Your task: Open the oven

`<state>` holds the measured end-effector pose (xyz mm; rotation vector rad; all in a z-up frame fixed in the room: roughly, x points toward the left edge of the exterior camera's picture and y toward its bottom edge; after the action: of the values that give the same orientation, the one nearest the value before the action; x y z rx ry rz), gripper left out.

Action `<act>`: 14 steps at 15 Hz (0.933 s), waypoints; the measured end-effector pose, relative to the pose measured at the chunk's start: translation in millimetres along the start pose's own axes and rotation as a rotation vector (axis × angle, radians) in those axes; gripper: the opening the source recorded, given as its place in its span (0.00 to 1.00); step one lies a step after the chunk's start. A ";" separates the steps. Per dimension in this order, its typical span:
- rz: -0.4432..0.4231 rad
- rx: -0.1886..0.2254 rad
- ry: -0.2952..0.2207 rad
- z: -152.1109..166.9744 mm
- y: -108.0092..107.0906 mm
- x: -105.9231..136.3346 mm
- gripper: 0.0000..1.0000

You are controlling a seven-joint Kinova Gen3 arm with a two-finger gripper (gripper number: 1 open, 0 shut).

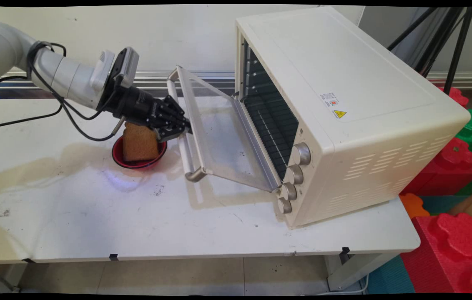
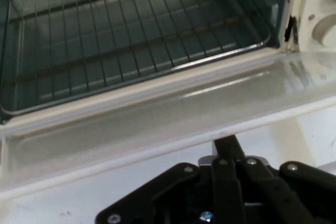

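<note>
A wide bare stretch of the white counter (image 1: 94,216) fills the lower left of the frame up to its front edge. At centre left a red bowl (image 1: 124,160) holds a slice of brown bread (image 1: 139,143) standing on edge. Just above it the gripper (image 1: 179,127) has its fingers clenched together at the handle (image 1: 185,152) of the oven's half-lowered glass door (image 1: 219,133); behind that, the cream toaster oven (image 1: 344,104) fills the upper right, a wire rack (image 2: 131,35) inside.
</note>
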<state>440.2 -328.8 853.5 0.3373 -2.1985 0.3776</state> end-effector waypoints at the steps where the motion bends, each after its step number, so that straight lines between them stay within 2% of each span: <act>1: 0.001 -0.001 -0.005 -0.3 0.7 -3.4 0.00; 14: 0.019 -0.029 -0.066 3.0 7.6 -47.2 0.00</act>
<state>463.4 -317.9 813.0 0.3165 -2.2707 0.3488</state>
